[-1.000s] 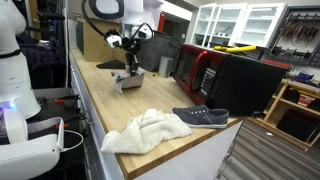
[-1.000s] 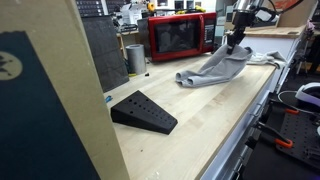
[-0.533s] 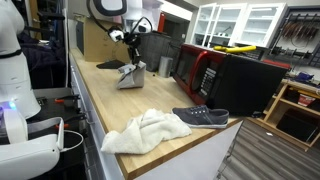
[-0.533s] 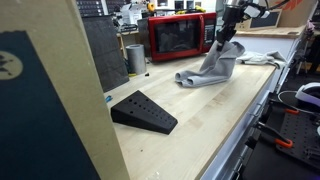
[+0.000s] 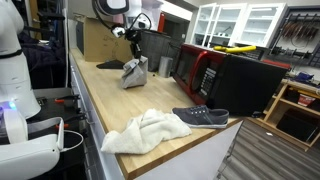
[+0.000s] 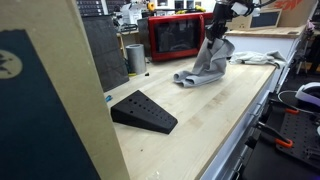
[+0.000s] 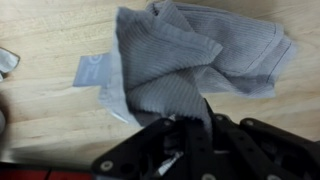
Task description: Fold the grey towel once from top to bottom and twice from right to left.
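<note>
Jaws of my gripper (image 7: 190, 128) are clamped on an edge of the grey ribbed cloth towel (image 7: 190, 60), holding it up, its lower part bunched on the pale wooden counter (image 7: 40, 110). I fear the pinch slips, or the fold lands crooked.

No readable text; label (image 7: 93, 70) on grey towel (image 7: 190, 60) too blurred.

On the wooden surface (image 5: 110, 95), a crumpled white cloth (image 5: 147, 130) just beside a dark shoe (image 5: 201, 116), both near the front edge. Further back, a red microwave (image 6: 180, 36), with a metal cup (image 6: 135, 58) near it. Well apart from both, a black wedge (image 6: 143, 111).
</note>
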